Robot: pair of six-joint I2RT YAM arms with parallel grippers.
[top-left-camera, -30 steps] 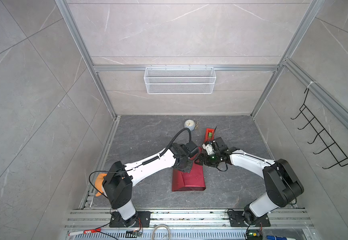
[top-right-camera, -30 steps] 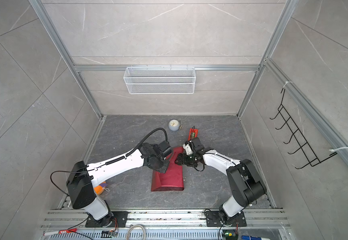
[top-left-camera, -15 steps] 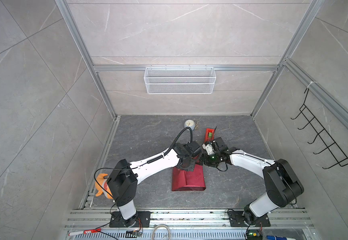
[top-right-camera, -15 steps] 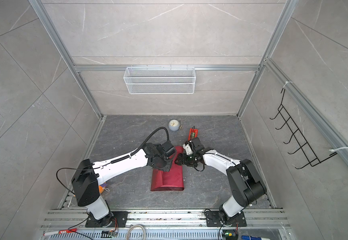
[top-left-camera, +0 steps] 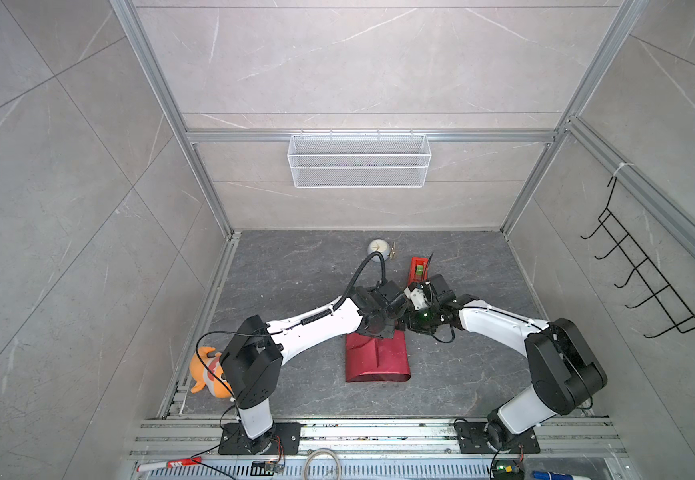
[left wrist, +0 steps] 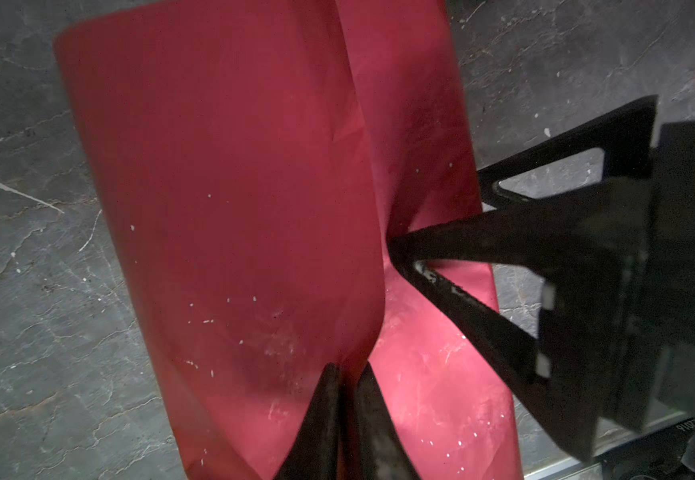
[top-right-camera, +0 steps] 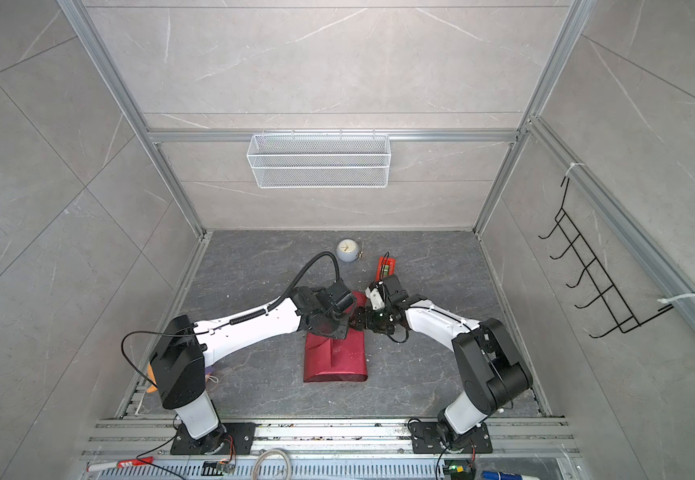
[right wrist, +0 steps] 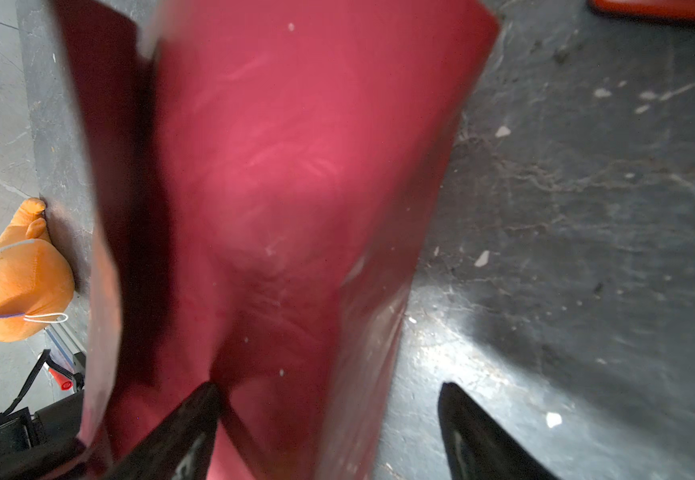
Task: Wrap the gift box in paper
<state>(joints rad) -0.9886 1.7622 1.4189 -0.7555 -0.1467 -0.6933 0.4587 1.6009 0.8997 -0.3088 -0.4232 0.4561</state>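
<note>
Both top views look steeply down from high above the near edge onto the whole worktop, while each wrist view hangs close over the same paper, facing downward along it.

Both top views bright, evenly lit, sharp; wide-angle stretch at the edges. Wrist views dimmer, the paper soft up close; glare patch on the floor beside it.

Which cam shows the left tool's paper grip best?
Left wrist: the left tool is shut on a fold of the paper, close up. In both top views the left arm hides the pinch. Right wrist shows paper and the open right tool.
</note>
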